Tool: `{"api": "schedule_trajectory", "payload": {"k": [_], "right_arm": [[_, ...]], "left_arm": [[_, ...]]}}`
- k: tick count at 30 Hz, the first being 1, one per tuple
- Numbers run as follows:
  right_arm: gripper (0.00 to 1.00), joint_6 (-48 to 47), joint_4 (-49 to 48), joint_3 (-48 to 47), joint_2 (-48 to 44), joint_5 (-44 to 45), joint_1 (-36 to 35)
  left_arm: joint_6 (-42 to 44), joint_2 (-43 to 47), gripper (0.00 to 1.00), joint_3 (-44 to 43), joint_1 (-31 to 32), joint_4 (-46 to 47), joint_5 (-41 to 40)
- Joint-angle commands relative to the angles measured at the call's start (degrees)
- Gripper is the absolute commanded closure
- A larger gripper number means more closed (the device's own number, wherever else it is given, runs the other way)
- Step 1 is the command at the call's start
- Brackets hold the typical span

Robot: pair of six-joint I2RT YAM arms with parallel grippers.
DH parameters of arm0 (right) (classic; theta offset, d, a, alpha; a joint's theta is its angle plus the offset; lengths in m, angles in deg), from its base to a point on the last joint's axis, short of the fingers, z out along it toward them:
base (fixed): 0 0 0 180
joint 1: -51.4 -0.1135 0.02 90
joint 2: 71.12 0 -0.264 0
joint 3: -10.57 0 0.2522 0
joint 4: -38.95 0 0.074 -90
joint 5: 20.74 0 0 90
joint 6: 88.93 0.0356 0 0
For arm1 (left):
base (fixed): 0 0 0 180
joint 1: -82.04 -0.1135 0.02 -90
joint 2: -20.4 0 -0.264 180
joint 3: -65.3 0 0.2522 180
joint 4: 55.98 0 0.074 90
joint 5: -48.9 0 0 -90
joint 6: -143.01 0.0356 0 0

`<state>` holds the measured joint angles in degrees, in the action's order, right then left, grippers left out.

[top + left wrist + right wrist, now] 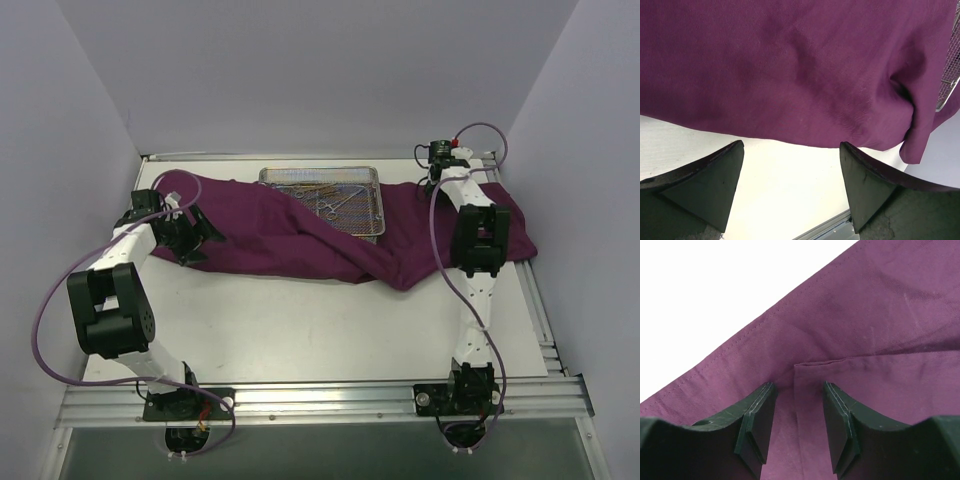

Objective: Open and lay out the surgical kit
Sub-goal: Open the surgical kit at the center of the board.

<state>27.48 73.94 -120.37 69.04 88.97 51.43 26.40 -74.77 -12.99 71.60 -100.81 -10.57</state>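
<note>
**Right gripper** [797,386]: the jaws stand partly apart with nothing clamped. A folded hem [830,361] of the purple cloth [875,310] runs into the gap between them. From the wrist view I cannot tell whether the fingertips are pressing on the fabric or hanging just above it.

**Left gripper** [791,147]: the jaws are wide apart and empty. They sit over bare table [300,330], just short of the cloth's near-left edge.

**Kit:** the cloth lies rumpled across the far half of the table. The wire tray [320,172] sits at the far middle. Cloth overlaps its near-left corner, and the steel instruments [330,203] lie inside it.

**Step in hand, as I judge it:** spreading the wrap flat.

**Recommended:**
- Seat the hem deep between the right pads before closing.
- Take one layer only.
- Draw outward and low, away from the tray.
- Have the left gripper take its own edge to pull against.

**Risk:** a high or fast pull could drag the tray or spill the instruments.
</note>
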Motion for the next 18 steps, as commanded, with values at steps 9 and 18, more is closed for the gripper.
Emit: {"api": "schedule_trajectory", "payload": {"k": [9, 18], "right_arm": [[0.73, 2.24, 3.2, -0.77, -0.32, 1.74, 1.55], [0.83, 1.19, 3.2, 1.17, -2.78, 2.53, 2.43]], "left_arm": [[0.77, -0.62, 0.14, -2.79, -0.64, -0.22, 1.47], [0.77, -0.98, 0.14, -2.88, -0.64, -0.48, 1.82]]}}
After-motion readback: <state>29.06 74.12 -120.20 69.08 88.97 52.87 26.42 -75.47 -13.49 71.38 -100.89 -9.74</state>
